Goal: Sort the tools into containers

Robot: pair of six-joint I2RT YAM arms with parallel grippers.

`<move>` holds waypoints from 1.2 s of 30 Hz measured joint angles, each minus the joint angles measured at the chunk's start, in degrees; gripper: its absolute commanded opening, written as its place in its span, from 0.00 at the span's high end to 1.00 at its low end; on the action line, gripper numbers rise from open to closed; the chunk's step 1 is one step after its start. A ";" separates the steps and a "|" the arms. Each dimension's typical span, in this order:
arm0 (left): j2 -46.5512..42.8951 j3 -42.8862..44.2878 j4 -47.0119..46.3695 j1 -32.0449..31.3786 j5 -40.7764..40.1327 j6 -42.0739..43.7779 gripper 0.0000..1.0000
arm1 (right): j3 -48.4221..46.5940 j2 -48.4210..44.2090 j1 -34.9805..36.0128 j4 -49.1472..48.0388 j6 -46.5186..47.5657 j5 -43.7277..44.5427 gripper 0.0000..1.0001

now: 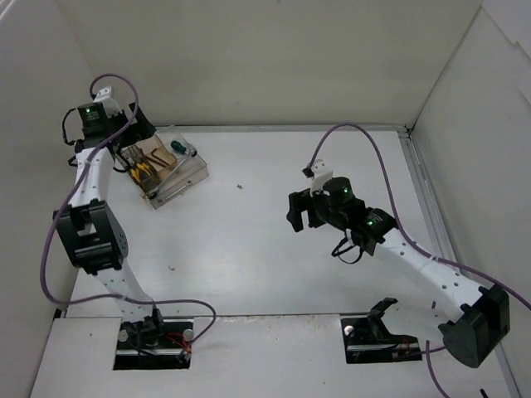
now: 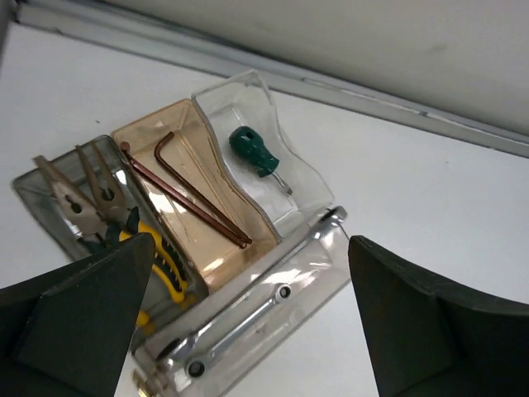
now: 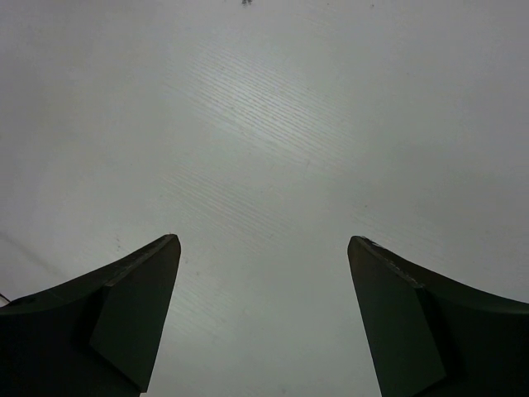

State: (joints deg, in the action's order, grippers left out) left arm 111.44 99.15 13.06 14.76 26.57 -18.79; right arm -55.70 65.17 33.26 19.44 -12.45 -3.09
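Hovering above the bare worktop [image 3: 273, 116], the right hand [image 3: 263, 241] is released: its two dark fingers stand wide apart with nothing between them, and in the top view it hangs right of the middle.

Farther back on the left side, the left hand [image 2: 252, 246] is also released and grasps nothing. It hangs over the clear tray [image 2: 235, 93], which sits near the far left corner of the worktop.

All the tools lie inside the tray. The silver wrench [image 2: 248, 318] lies in the long clear compartment along the side nearest this hand, with one end up at the rim. Beyond it are three compartments side by side: the yellow-handled pliers [image 2: 99, 198] in the grey one, their handles partly hidden behind a finger, the two dark hex keys [image 2: 186, 184] in the tan one, and the green-handled screwdriver [image 2: 252, 150] in the clear one. A pale wall rises behind the tray.
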 measured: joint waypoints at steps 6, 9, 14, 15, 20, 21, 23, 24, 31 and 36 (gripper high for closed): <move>-24.41 -10.03 4.20 -1.31 -7.93 3.74 0.00 | 0.02 -5.29 -0.04 0.70 -0.94 4.68 0.10; -37.68 -16.72 7.10 -1.38 -13.33 3.80 0.00 | 0.02 -8.59 -0.35 0.68 -1.62 8.04 0.02; -55.06 -26.84 15.39 -1.95 -20.65 2.93 0.00 | 0.52 -13.09 -0.68 0.72 -3.93 11.78 0.02; -57.66 -29.00 16.76 -2.47 -21.59 2.62 0.00 | 1.27 -14.34 -0.68 0.63 -4.59 12.33 0.02; -70.69 -41.88 23.32 -5.81 -23.41 0.79 0.00 | 7.52 -20.46 -0.68 1.03 -7.13 14.01 0.02; -73.05 -44.24 25.03 -6.49 -23.43 0.35 0.00 | 9.31 -22.05 -0.68 1.22 -7.52 14.53 0.02; -77.05 -47.71 28.04 -7.98 -23.74 -0.70 0.00 | 12.35 -25.24 -0.68 2.21 -8.24 15.69 0.02; -78.77 -48.85 29.46 -9.01 -24.15 -1.49 0.00 | 13.73 -26.95 -0.68 2.67 -8.57 16.33 0.02; -82.62 -49.48 30.88 -12.41 -24.11 -3.21 0.00 | 17.40 -34.49 -0.70 4.15 -9.79 20.26 0.02; -82.49 -50.03 30.88 -12.41 -24.57 -4.07 0.00 | 17.49 -34.60 -0.70 4.90 -10.10 22.08 0.02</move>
State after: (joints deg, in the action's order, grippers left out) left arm 28.95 49.12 43.94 2.35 2.00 -22.85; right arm -38.22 30.57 32.56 24.34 -22.55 18.98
